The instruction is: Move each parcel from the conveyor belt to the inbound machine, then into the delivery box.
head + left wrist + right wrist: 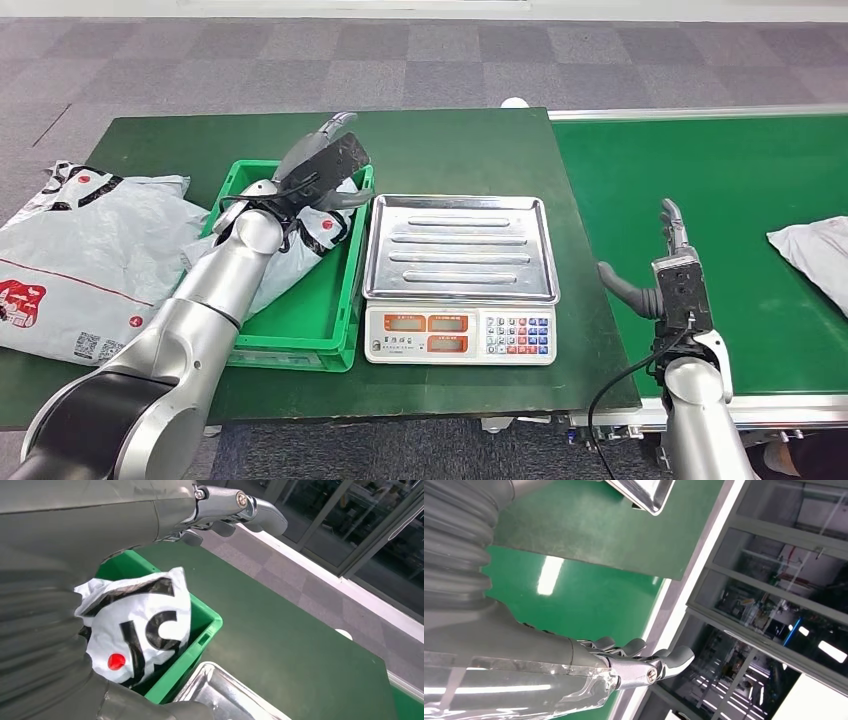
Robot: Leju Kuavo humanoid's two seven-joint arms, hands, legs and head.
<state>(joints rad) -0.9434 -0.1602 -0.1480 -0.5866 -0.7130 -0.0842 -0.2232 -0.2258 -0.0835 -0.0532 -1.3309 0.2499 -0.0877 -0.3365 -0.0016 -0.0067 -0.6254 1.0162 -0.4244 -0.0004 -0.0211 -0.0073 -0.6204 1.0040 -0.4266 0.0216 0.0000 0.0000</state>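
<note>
Your left hand (322,165) hovers open and empty above the parcel (318,232) lying in the green delivery box (340,320) at centre-left, while your right hand (672,268) waits open over the conveyor belt (740,180).

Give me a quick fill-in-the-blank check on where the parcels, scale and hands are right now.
1. The white parcel with black lettering lies in the green ____.
2. The scale's steel tray holds ____.
3. The left hand hovers open over the ____.
4. Another white parcel waits on the green ____, beyond the open right hand.

Missing words: crate; nothing; crate; conveyor belt
</note>
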